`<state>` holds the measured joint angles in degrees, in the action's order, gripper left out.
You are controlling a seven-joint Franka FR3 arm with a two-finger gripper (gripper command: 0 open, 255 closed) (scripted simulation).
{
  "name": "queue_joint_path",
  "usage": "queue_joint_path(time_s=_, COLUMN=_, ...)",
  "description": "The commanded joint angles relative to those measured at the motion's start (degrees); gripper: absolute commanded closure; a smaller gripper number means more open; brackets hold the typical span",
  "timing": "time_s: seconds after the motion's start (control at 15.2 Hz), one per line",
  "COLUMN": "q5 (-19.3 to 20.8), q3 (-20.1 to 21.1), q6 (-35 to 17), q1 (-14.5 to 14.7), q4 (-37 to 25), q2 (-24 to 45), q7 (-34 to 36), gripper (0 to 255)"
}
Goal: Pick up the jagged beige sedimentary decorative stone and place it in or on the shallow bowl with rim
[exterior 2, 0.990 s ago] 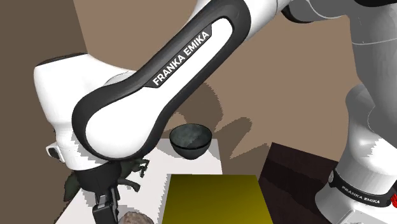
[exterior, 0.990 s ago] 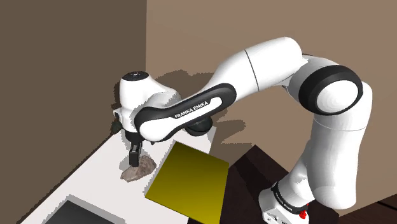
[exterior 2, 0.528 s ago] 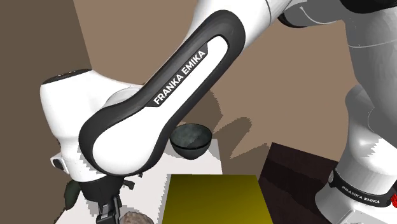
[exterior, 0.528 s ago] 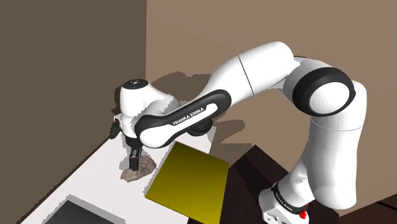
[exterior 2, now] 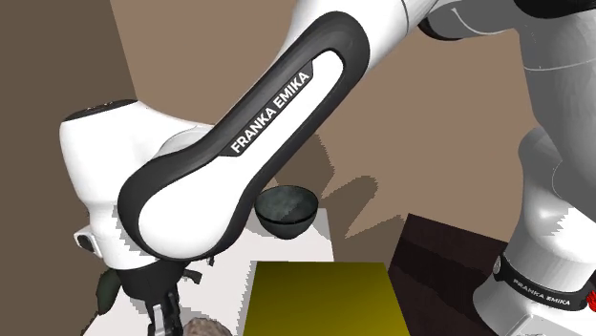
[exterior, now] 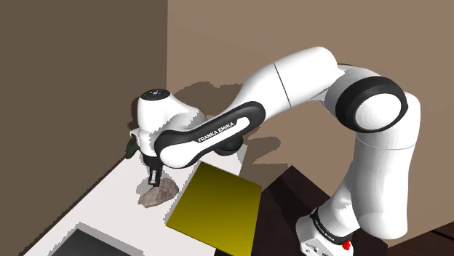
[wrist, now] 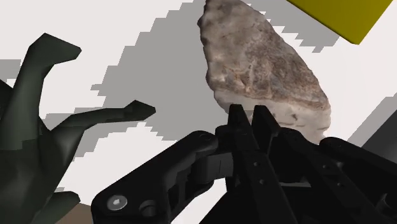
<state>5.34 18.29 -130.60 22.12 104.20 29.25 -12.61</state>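
Observation:
The jagged beige-brown stone (exterior: 161, 193) (wrist: 261, 63) lies on the white counter (exterior: 109, 200), just left of a yellow slab in the shoulder view. My black gripper (exterior: 154, 180) (wrist: 248, 113) points down onto it. In the wrist view the two fingers stand almost together, pinched on the stone's near edge. The stone's top peeks in at the bottom of the second exterior view (exterior 2: 201, 328), under the gripper (exterior 2: 170, 320). The dark shallow bowl (exterior 2: 287, 210) sits at the counter's far end by the brown wall, behind my forearm.
A flat yellow slab (exterior: 217, 207) (exterior 2: 320, 298) lies beside the stone toward the stand. A dark green figure with pointed limbs (wrist: 38, 127) (exterior 2: 110, 286) stands close on the gripper's other side. A grey recess (exterior: 80, 244) is set into the counter's near end.
The arm sank a little onto the stone, then the fingers went from wide apart to closed on its edge. The stone has stayed on the counter.

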Motion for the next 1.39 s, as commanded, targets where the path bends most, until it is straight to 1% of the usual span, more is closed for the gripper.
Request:
queue_joint_path(time_s=0.0, q5=0.00, q3=-0.06, q6=0.06, q1=-0.06, q4=0.43, q2=0.17, q7=-0.05, gripper=255)
queue_joint_path(time_s=0.33, q5=-0.06, q3=0.08, q6=0.04, q1=0.05, q4=0.22, q2=-0.19, q7=0.07, gripper=255)
queue_joint_path(time_s=0.4, q5=-0.06, q3=0.08, q6=0.04, q1=0.05, q4=0.22, q2=-0.19, q7=0.07, gripper=0)
queue_joint_path(time_s=0.46, q5=5.85, q3=1.17, q6=4.19, q1=1.77, q4=-2.61, q2=1.25, q7=-9.05, gripper=0)
queue_joint_path(time_s=0.53, q5=11.76, q3=2.47, q6=6.90, q1=3.30, q4=-3.63, q2=1.88, q7=-18.26, gripper=0)
queue_joint_path(time_s=0.59, q5=14.75, q3=3.08, q6=7.69, q1=4.07, q4=-3.38, q2=1.82, q7=-23.11, gripper=0)
queue_joint_path(time_s=1.06, q5=16.30, q3=1.93, q6=3.67, q1=4.39, q4=-2.06, q2=4.65, q7=-22.16, gripper=0)
queue_joint_path(time_s=1.32, q5=16.44, q3=1.83, q6=3.35, q1=4.41, q4=-1.98, q2=4.90, q7=-22.08, gripper=0)
